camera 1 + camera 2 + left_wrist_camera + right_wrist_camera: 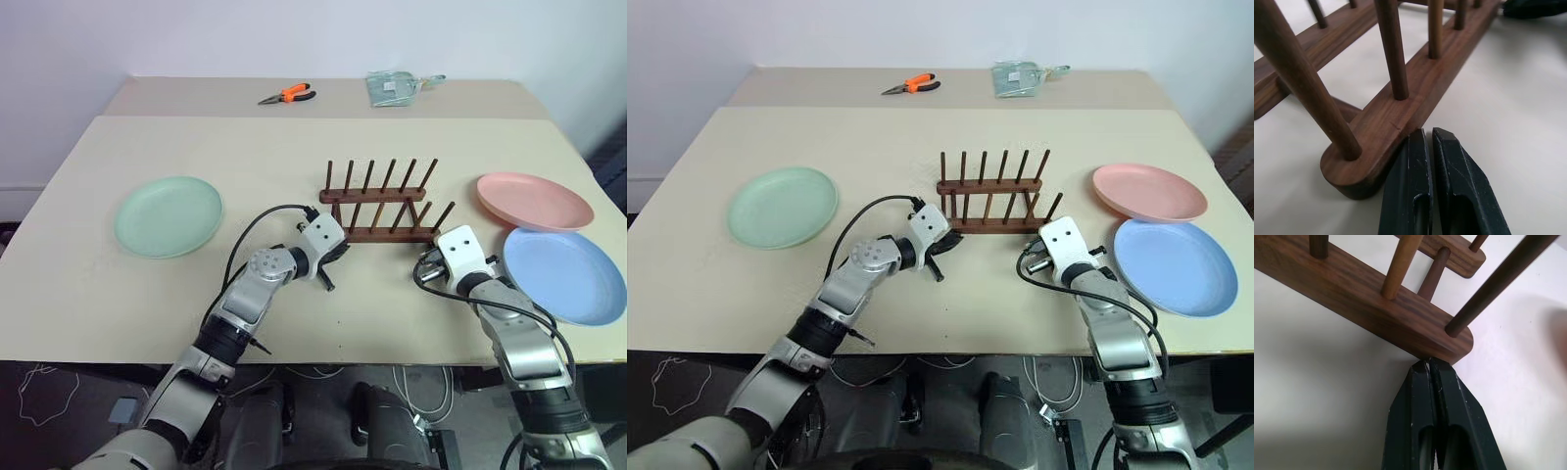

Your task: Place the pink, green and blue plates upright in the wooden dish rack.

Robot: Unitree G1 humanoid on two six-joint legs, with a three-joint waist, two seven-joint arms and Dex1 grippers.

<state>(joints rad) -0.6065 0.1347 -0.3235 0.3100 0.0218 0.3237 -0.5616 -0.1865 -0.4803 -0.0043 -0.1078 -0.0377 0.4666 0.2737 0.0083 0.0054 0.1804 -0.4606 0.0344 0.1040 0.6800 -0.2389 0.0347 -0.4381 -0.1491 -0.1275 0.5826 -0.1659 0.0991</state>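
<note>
Both grippers have their jaws pressed together, empty: we find the left gripper (pixel 1430 139) tip against the near rail's left end of the wooden dish rack (pixel 380 206), the right gripper (pixel 1430 363) against its right end. Three plates lie flat on the worktop (pixel 294 157): green plate (pixel 168 215) well left, pink plate (pixel 534 200) and blue plate (pixel 565 274) right.

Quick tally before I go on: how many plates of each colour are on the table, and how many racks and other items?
Pink plate: 1
Green plate: 1
Blue plate: 1
Wooden dish rack: 1, no plates in it
Orange-handled pliers: 1
Clear packet at the far edge: 1
Total: 6
</note>
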